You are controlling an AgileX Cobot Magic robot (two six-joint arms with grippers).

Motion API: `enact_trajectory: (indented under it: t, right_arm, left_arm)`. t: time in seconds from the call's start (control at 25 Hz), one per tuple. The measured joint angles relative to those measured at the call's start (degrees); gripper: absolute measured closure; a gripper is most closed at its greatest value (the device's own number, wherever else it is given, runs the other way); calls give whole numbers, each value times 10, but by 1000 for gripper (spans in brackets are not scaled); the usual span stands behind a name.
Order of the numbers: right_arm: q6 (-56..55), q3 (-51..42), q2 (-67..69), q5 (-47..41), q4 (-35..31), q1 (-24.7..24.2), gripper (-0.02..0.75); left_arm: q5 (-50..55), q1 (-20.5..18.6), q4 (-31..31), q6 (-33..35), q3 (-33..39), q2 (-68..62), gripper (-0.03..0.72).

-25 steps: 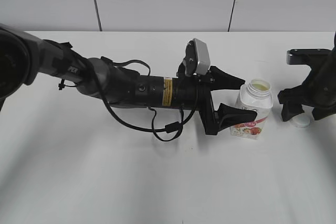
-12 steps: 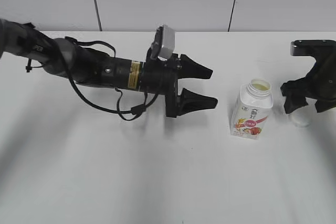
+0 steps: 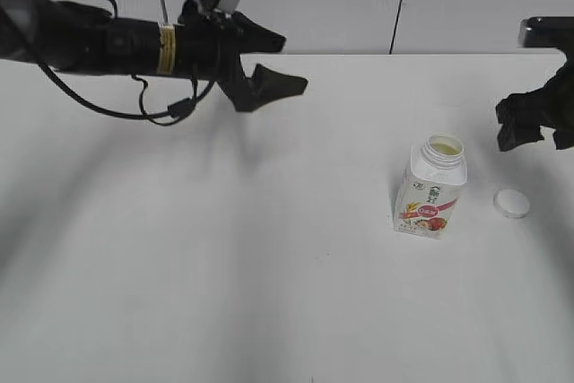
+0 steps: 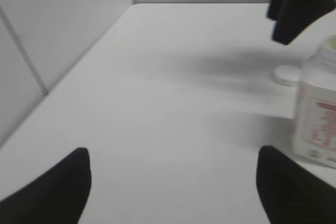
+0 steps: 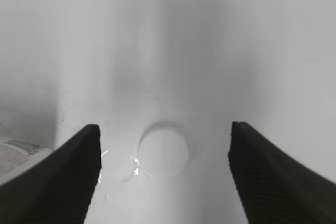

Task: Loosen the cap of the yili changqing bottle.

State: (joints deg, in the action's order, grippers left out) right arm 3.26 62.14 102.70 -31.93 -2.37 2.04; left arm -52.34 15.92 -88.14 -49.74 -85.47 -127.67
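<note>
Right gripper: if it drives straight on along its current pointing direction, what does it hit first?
Likely the cap. In the right wrist view it lies on the table, centred between the open jaws of the right gripper. Depth is unclear; nothing else shows in that line.

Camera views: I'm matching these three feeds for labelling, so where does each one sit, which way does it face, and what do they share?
Exterior view: in front of the table, slanting down; shows both arms, the left gripper and right gripper raised, the open bottle and the cap beside it.
Left wrist view: on the left arm, looking across the table past its open fingers at the bottle, cap and right gripper.
Right wrist view: on the right arm, looking down between its fingers at the cap.
Shared: the cap shows in all three.
</note>
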Motion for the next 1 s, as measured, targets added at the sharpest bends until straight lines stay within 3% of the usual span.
enact_trajectory:
  t: [0.16, 0.52, 0.64, 0.72, 0.8, 1.0]
  right_arm:
    - [0, 14, -30, 3, 3, 0, 143]
    - [0, 86, -59, -5, 6, 0, 144]
    - [0, 117, -62, -22, 18, 0, 144]
    - [0, 140, -62, -40, 24, 0, 144]
    - [0, 166, -63, -59, 37, 0, 144]
    - [-6, 222, -63, -104, 56, 0, 144]
  left_arm:
    - [153, -7, 12, -6, 0, 68, 101]
    - [608, -9, 83, -7, 0, 179, 101]
    - [712, -9, 122, 25, 0, 197, 130]
    - [774, -9, 192, 93, 0, 203, 169]
    - [818, -11, 287, 204, 0, 204, 197]
    - [872, -41, 572, 441, 0, 207, 209]
